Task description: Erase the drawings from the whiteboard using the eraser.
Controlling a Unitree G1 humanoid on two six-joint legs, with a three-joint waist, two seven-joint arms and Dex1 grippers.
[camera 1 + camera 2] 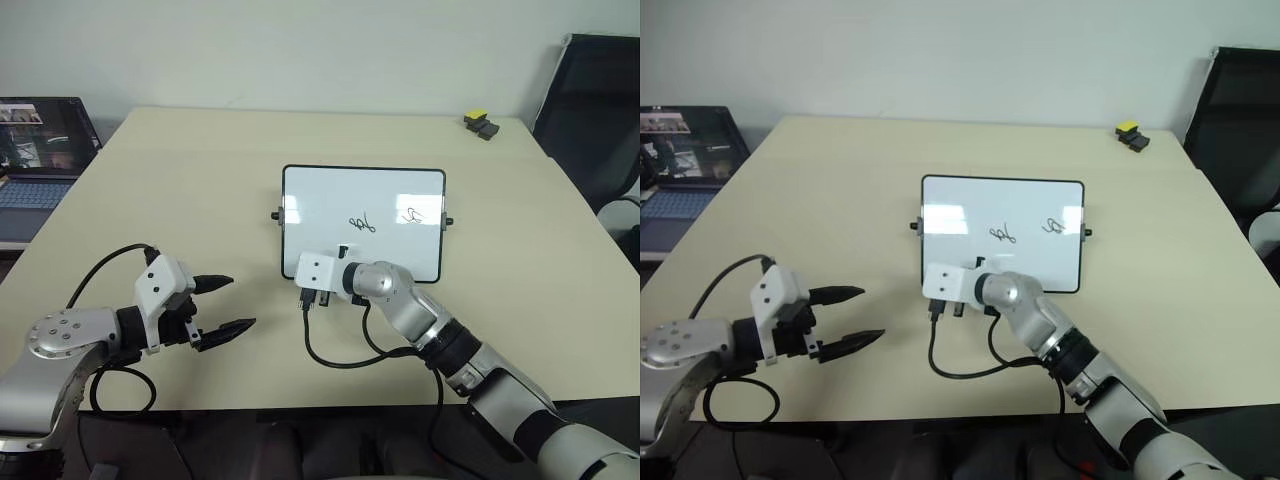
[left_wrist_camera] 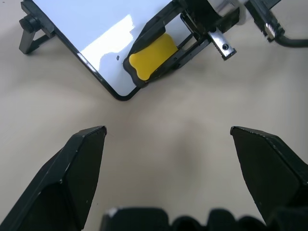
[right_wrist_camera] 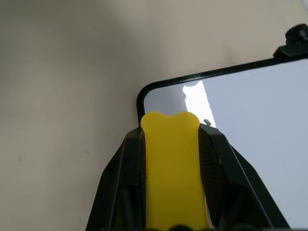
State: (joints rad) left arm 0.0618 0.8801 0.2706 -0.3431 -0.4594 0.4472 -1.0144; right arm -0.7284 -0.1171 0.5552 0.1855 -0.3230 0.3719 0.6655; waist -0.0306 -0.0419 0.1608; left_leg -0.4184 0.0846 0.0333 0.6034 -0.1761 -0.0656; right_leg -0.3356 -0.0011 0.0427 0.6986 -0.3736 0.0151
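The whiteboard (image 1: pixel 363 222) is propped up near the middle of the beige table (image 1: pixel 180 190), with a small black knob at each short side. Two black marker drawings (image 1: pixel 362 223) are seen on its white face, one near the centre and another toward three o'clock of it; a third cannot be made out. The yellow eraser (image 3: pixel 172 168) is clamped between the closed black fingers of the right gripper (image 3: pixel 171 144), and its tip is set at the board's corner at about seven o'clock, over the black frame. The left gripper (image 1: pixel 222 305) is held above bare table at roughly eight o'clock from the board, well apart from it, its fingers spread wide and holding nothing. A laptop (image 1: pixel 40 150) is seen at the table's ten o'clock edge, and a yellow-topped black block (image 1: pixel 480 123) lies near the two o'clock corner.
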